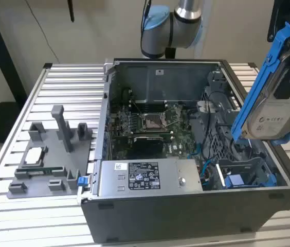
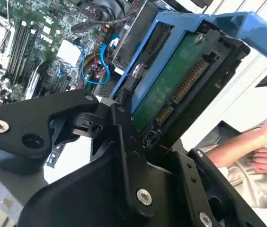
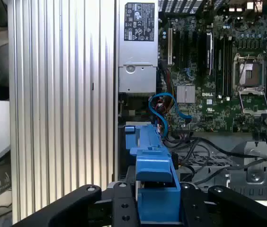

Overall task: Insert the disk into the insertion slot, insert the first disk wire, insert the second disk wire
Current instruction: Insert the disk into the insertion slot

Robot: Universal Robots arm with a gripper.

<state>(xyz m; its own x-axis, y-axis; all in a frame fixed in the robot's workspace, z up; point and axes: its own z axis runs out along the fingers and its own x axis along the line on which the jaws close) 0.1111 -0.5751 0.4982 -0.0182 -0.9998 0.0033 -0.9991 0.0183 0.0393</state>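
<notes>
1. In the exterior view, the disk (image 1: 276, 103) hung in the air at the exterior view's right, tilted on edge over the open computer case (image 1: 160, 72). It sat above the insertion slot (image 1: 242, 167) and apart from it. Judging from this, the first step was not yet finished: the slot was unfilled and no wire was on the drive. A white label (image 1: 281, 121) on the disk and another on the power-supply box (image 1: 145, 177) carried print and barcodes too small to make out.

2. In the second wrist view, the gripper (image 2: 164, 118) was closed on the disk. Its black fingers (image 2: 124, 142) pressed on the blue carrier frame (image 2: 181, 23) from both sides. The green circuit board and the connector edge faced the camera, and nothing was plugged in. Blue cables (image 2: 93, 71) lay loose inside the case, probably the wires left to fit. A person's hand (image 2: 266, 158) rested off to the side, clear of the drive.

3. In the first wrist view, the blue frame stood clamped between the fingers, above the case edge beside the ribbed table (image 3: 62, 94). The power-supply label showed lines of fine print and certification marks, none of it legible. The motherboard (image 3: 218, 71) lay beyond.
</notes>
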